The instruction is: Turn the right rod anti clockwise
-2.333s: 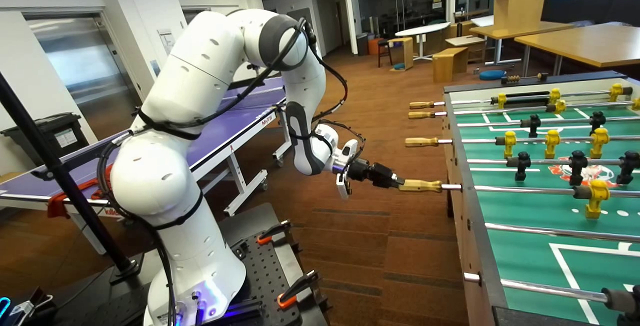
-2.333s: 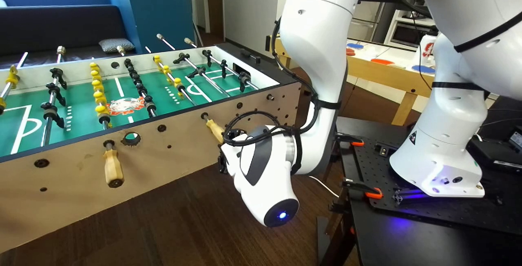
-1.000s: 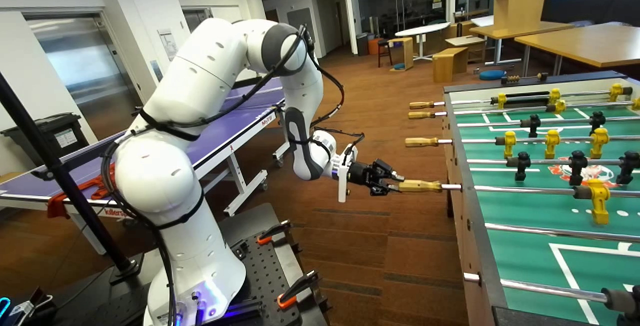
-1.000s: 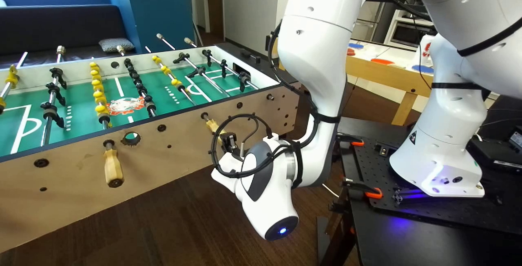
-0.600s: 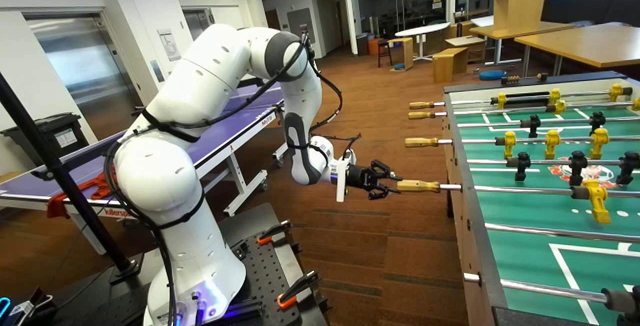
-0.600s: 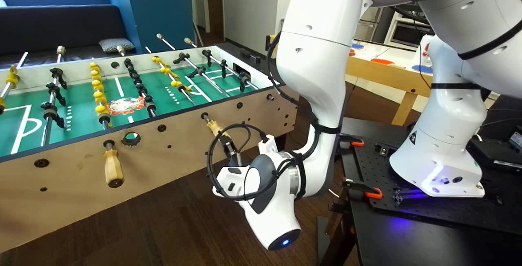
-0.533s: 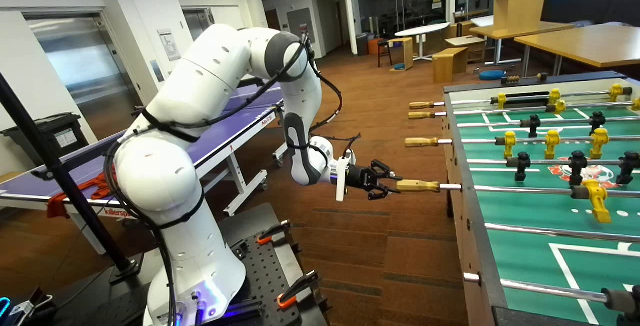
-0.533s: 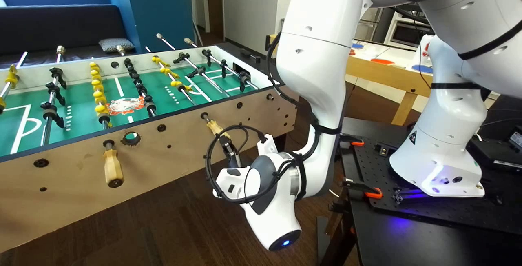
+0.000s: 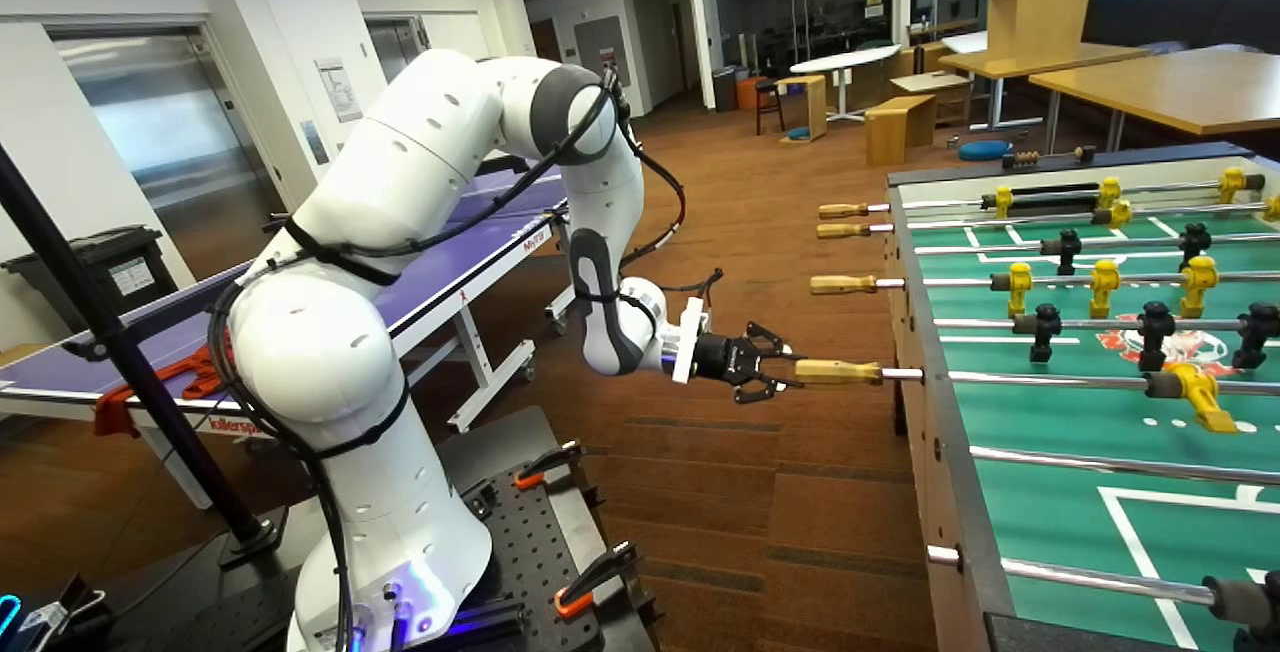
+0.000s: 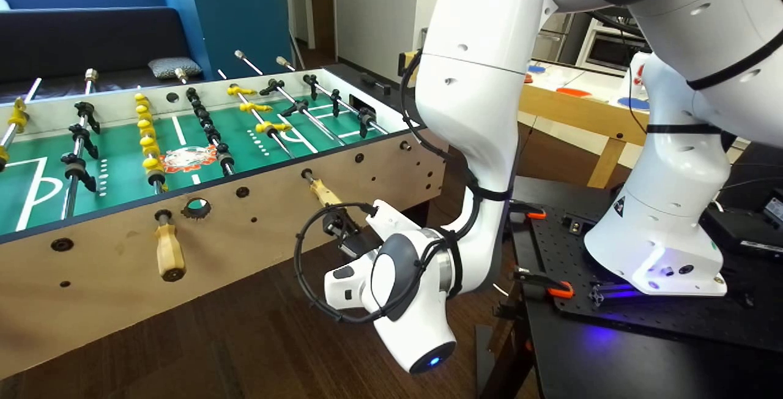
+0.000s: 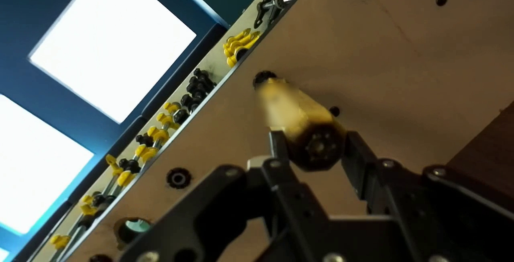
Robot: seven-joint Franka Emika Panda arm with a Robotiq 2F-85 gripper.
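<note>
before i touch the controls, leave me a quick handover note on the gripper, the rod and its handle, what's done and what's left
Gripper: shut on the tip of the right wooden handle.
Where: the rod runs from that handle across the table; the next handle to the left is apart from the gripper.
Done: the rod has turned; its yellow players were near upright and now tilt, which fits anticlockwise seen from the handle end.
Left: how far to turn isn't stated; if more is wanted, probably continue that way, then let go and back off.
</note>
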